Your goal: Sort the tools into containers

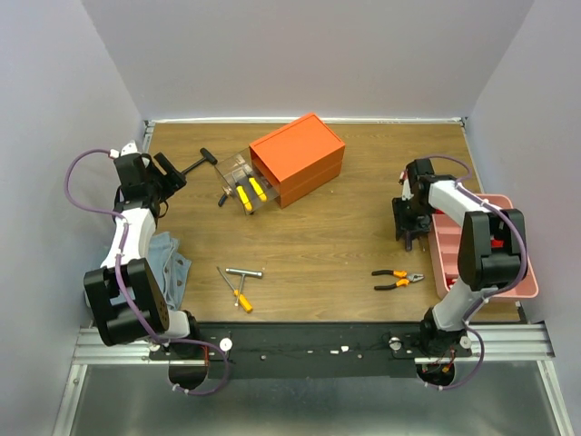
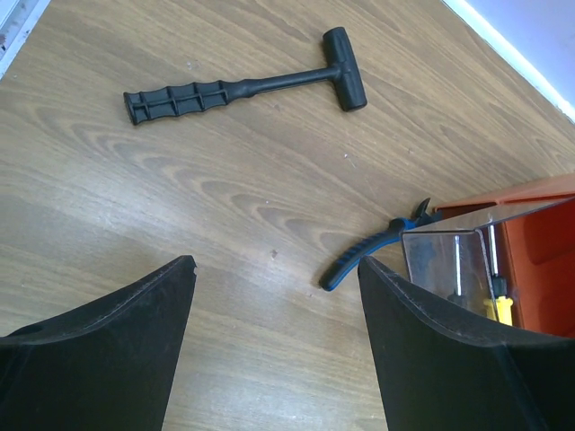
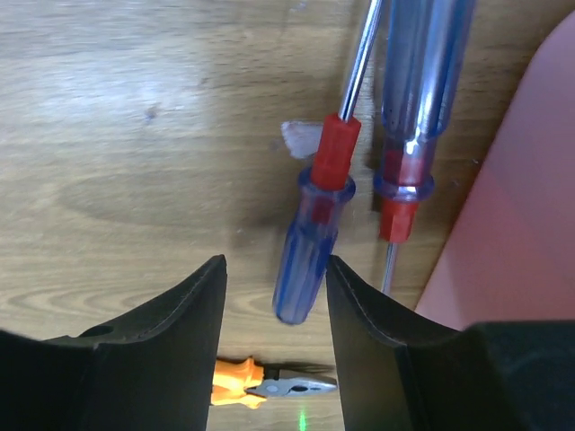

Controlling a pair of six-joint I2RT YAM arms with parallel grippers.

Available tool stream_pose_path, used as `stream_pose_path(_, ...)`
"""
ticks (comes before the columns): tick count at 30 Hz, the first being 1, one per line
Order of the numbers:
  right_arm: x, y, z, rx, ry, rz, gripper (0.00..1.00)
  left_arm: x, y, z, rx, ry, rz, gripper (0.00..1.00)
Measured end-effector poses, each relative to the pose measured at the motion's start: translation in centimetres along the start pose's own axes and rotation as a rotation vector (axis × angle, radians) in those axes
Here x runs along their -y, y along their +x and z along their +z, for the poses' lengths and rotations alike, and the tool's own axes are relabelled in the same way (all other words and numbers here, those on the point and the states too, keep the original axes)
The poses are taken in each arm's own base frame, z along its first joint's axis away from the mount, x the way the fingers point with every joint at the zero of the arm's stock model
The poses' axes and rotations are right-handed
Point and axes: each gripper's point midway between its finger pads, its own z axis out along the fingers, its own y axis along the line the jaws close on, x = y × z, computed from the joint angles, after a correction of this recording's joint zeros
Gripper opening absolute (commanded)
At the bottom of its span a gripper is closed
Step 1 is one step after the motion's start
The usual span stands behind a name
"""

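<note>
My left gripper [image 1: 169,173] [image 2: 274,263] is open and empty above the bare table. A black T-handle tool [image 2: 243,85] [image 1: 196,165] lies beyond it. Blue-handled pliers [image 2: 368,251] lie by the clear drawer [image 2: 454,260] [image 1: 243,182] pulled out of the orange box [image 1: 298,156], with yellow screwdrivers [image 1: 245,195] inside. My right gripper [image 1: 408,232] [image 3: 274,260] is open, low over two blue-handled screwdrivers. The end of one handle [image 3: 310,238] lies between the jaws. The other screwdriver [image 3: 413,99] lies beside the pink tray [image 3: 530,206] [image 1: 481,263]. Orange pliers [image 1: 398,279] [image 3: 238,384] lie nearer the front.
A silver T-wrench [image 1: 243,272] and a yellow-handled screwdriver [image 1: 240,298] lie front left of centre. A grey-blue cloth [image 1: 170,263] sits by the left arm. Walls close the table at the back and both sides.
</note>
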Motion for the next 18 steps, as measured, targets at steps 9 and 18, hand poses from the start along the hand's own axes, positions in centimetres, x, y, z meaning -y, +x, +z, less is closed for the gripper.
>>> stream_pose_path(9, -0.4, 0.1, 1.3, -0.061, -0.035, 0.010, 0.01, -0.2, 0.0, -0.1, -0.003, -0.013, 0.002, 0.83)
stream_pose_path(18, -8.1, -10.8, -5.5, 0.226, -0.176, -0.189, 0.01, -0.1, -0.7, 0.0, 0.007, -0.011, 0.034, 0.83)
